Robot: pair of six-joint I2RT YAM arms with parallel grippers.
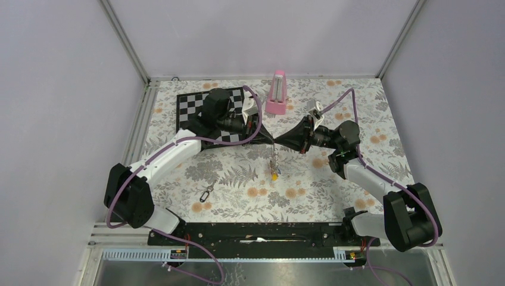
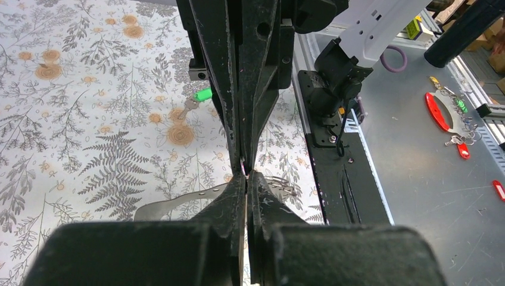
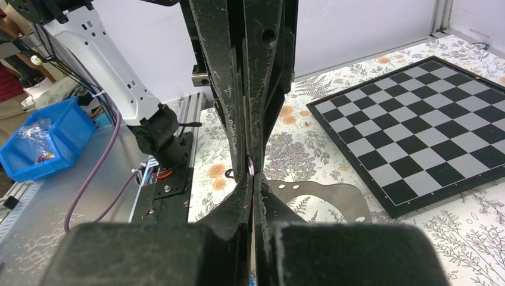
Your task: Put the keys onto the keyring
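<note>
Both arm bases sit at the bottom of the overhead view. At centre, the left gripper (image 1: 267, 137) and right gripper (image 1: 281, 142) meet tip to tip above the table (image 1: 333, 179), each pressed together. The keyring (image 1: 273, 156) hangs from that meeting point with the yellow-tagged key (image 1: 274, 176) at its bottom; I cannot tell which pair holds it. 1 loose key (image 1: 206, 193) lies lower left.

Left wrist view: closed fingers (image 2: 229, 199) at the bottom, a green-tagged key (image 2: 199, 97) on the cloth above.

Right wrist view: a small ring (image 3: 251, 167) sits at the touching tips. At left, a blue bin (image 3: 21, 164) holds a clear bag (image 3: 34, 131).
</note>
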